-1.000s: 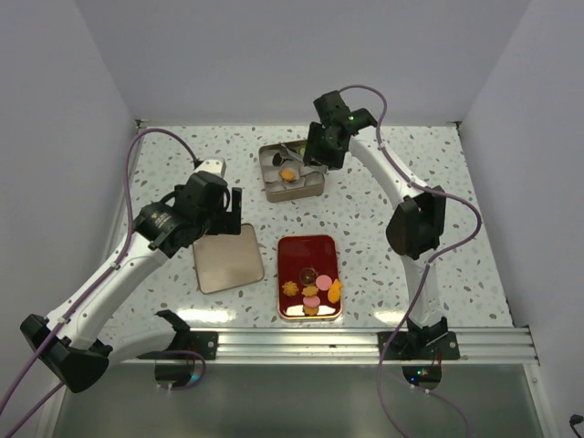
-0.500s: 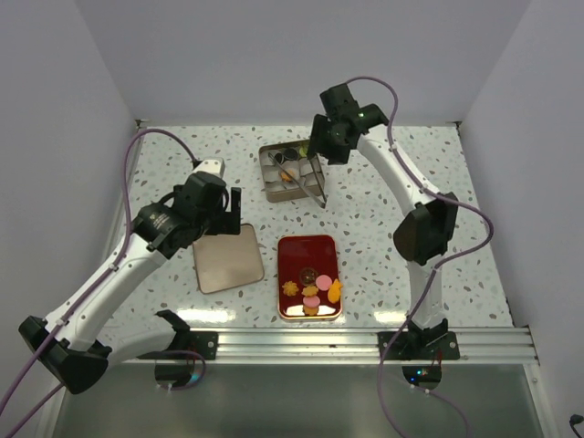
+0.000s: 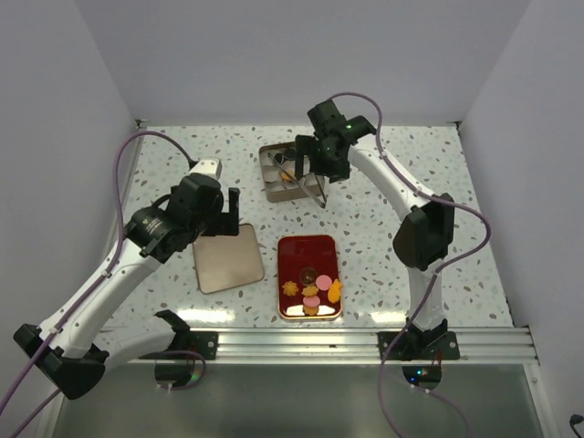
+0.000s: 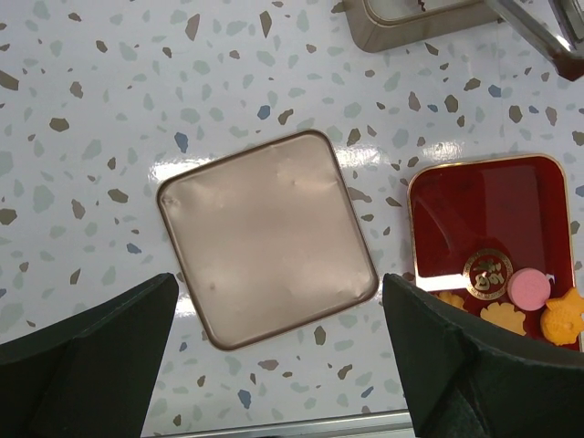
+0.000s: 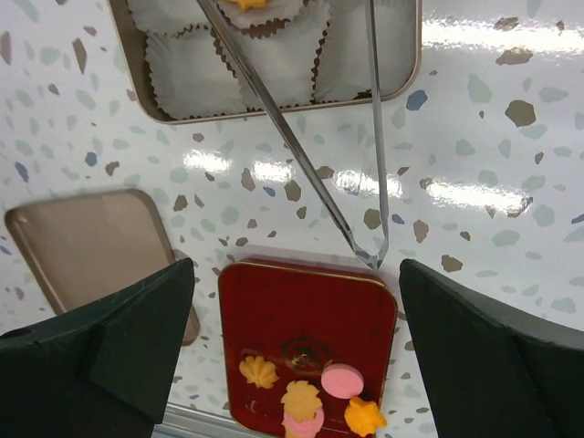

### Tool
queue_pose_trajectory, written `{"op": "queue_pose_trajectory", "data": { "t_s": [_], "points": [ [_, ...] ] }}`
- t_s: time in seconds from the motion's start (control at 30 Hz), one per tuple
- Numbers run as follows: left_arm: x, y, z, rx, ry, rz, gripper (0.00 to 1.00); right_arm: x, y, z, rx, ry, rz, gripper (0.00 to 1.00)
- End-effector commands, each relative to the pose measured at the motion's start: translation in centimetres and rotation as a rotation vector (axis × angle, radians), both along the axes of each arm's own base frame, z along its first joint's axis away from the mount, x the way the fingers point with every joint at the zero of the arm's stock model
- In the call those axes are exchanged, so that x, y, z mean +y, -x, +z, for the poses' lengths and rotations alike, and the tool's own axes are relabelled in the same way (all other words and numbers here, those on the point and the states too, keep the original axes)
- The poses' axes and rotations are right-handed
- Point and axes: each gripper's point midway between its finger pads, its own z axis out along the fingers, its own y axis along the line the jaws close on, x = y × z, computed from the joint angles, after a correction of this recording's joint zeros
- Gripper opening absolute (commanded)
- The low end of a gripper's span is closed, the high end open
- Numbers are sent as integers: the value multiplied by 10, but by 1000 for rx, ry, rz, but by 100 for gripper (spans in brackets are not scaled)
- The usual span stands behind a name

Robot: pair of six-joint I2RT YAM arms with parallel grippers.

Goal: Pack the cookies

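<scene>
Several cookies (image 3: 312,294) lie at the near end of the red tray (image 3: 308,251): orange ones (image 5: 258,371), a pink disc (image 5: 342,380) and an irregular orange one (image 5: 365,417). They also show in the left wrist view (image 4: 527,287). One orange cookie (image 3: 286,173) sits in the open tin (image 3: 271,182). The metal tongs (image 3: 315,187) lie free, leaning from the tin down to the table. My right gripper (image 3: 310,162) is open and empty above the tin's right side. My left gripper (image 3: 225,212) is open and empty over the tin's lid (image 4: 265,237).
The tin (image 5: 401,82) holds white paper cups (image 5: 274,50). The flat lid (image 3: 228,258) lies left of the red tray. The tongs' joined end (image 5: 374,260) rests just beyond the tray's far edge. White walls stand left, right and behind.
My right gripper has let go of the tongs, which now lean from the tin to the table. It rose, then shifted slightly toward the near side. The left arm barely moved.
</scene>
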Motion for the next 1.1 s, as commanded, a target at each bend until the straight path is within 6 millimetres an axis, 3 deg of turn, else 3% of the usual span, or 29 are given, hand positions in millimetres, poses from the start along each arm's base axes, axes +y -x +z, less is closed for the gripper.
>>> {"op": "queue_pose_trajectory", "data": {
  "t_s": [0.0, 0.33, 0.53, 0.83, 1.07],
  "points": [
    [-1, 0, 11, -31, 40, 13, 100, -2, 5, -12, 13, 89, 62, 98],
    [6, 4, 11, -33, 27, 36, 100, -11, 2, -43, 58, 218, 91, 99],
    [8, 3, 10, -31, 13, 43, 100, -1, -2, -65, 82, 205, 115, 99],
    [7, -3, 7, -20, -16, 39, 100, 16, -30, -87, 63, 189, 138, 97],
    [8, -6, 6, -19, -40, 43, 100, 13, -44, -100, 66, 189, 120, 93]
  ]
}}
